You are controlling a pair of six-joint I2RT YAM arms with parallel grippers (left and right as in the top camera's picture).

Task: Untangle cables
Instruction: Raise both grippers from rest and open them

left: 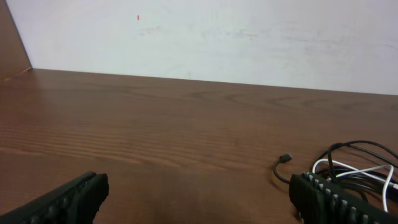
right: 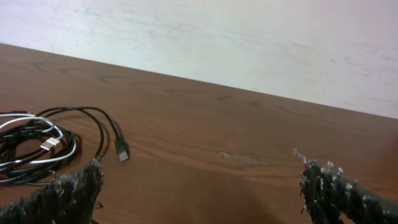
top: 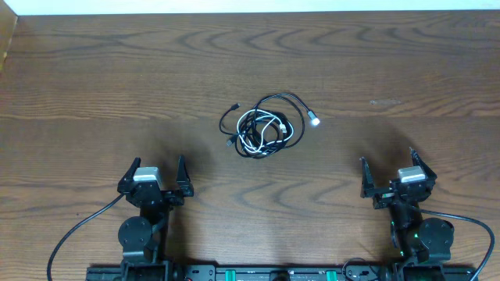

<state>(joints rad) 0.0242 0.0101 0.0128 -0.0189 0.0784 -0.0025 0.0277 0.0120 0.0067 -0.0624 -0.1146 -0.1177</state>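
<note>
cables (top: 264, 126): black and white tangled in one bundle mid-table (top: 94, 78) | left gripper (top: 158, 163): jaws spread | right gripper (top: 387, 158): jaws spread | both well apart from bundle

Soft, even indoor light; wrist views slightly blurred up close.
Diffuse light from above leaves faint, fuzzy shadows on the brown tabletop (top: 94, 70) ahead of each arm. One cable plug (top: 314, 119) glints white overhead. In the wrist views the left pincer (left: 199, 186) and right pincer (right: 202, 174) show dark, unfocused fingers at the bottom edge.
</note>
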